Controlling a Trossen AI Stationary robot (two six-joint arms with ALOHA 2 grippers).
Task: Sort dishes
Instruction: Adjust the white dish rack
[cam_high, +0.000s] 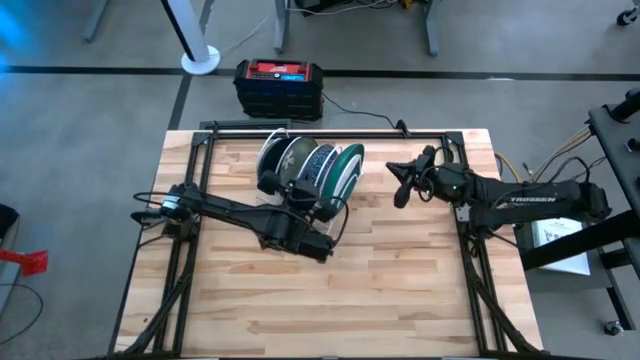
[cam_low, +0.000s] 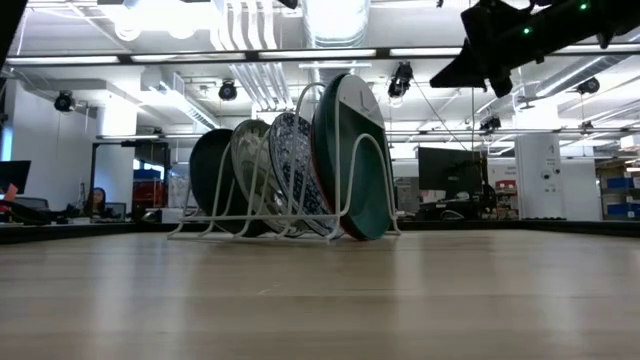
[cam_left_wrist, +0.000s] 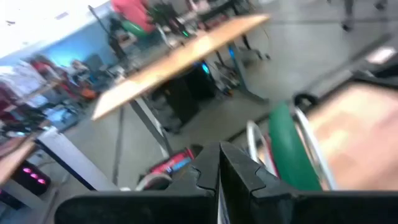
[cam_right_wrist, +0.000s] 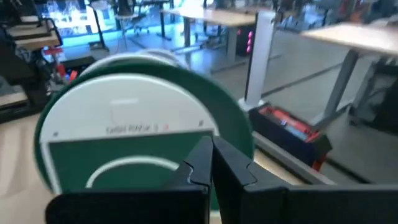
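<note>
Left claw (cam_high: 318, 243): fingers pressed together, empty, high above the wooden tabletop (cam_high: 400, 290) just beside the near end of the rack. Plates (cam_high: 310, 168): about five, standing on edge in the white wire rack (cam_low: 215, 225), green plate (cam_low: 352, 150) outermost. Judged rigid, glazed, slippery, breakable; best pinched at the exposed upper rim, lifted straight out of the slot. Right claw (cam_high: 401, 180): clenched, empty, raised above the tabletop, near the green plate's face, not touching.
</note>
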